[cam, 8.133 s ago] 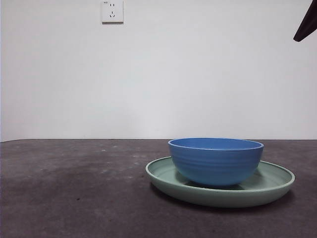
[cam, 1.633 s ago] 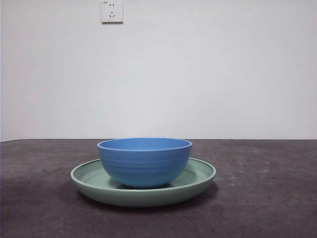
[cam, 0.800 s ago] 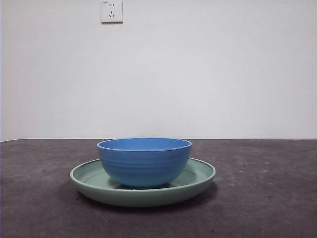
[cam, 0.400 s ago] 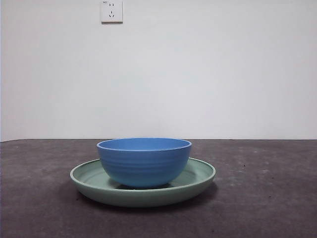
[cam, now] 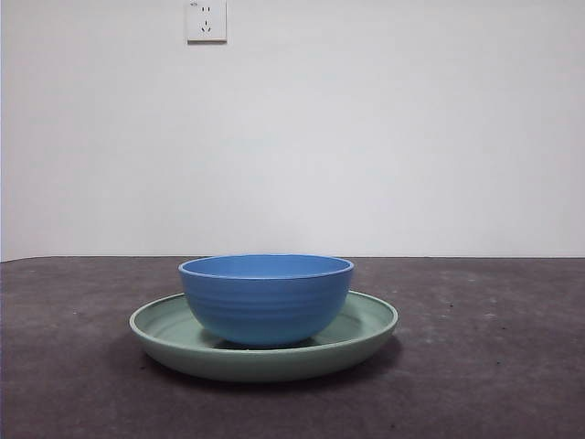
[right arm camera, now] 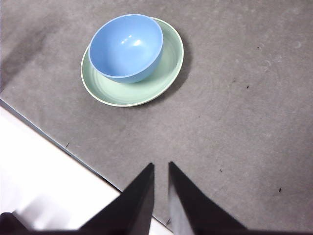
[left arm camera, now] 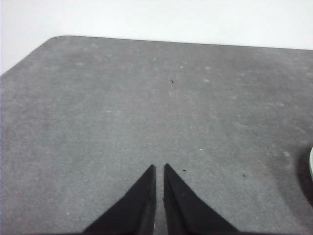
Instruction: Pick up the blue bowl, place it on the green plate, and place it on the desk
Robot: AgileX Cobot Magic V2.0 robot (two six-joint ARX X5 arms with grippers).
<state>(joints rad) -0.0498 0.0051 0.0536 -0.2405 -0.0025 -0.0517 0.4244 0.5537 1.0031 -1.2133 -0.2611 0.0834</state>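
The blue bowl (cam: 266,299) stands upright inside the green plate (cam: 366,325), which rests on the desk (cam: 494,366) left of centre in the front view. The right wrist view shows the bowl (right arm camera: 126,47) on the plate (right arm camera: 168,63) from high above. My right gripper (right arm camera: 160,169) is shut and empty, well apart from them. My left gripper (left arm camera: 159,170) is shut and empty over bare desk (left arm camera: 146,107); only a sliver of the plate's rim (left arm camera: 311,164) shows at the edge of that view. Neither arm shows in the front view.
A white wall with a socket (cam: 207,20) stands behind the desk. The desk's edge (right arm camera: 63,144) runs close to the plate in the right wrist view, with white floor beyond. The desk's rounded corner (left arm camera: 54,41) shows in the left wrist view.
Since 7.9 s ago the plate with the bowl has shifted from right of centre to left of centre, and the dark arm tip at the top right has gone. Nothing has moved in the last 2 s.
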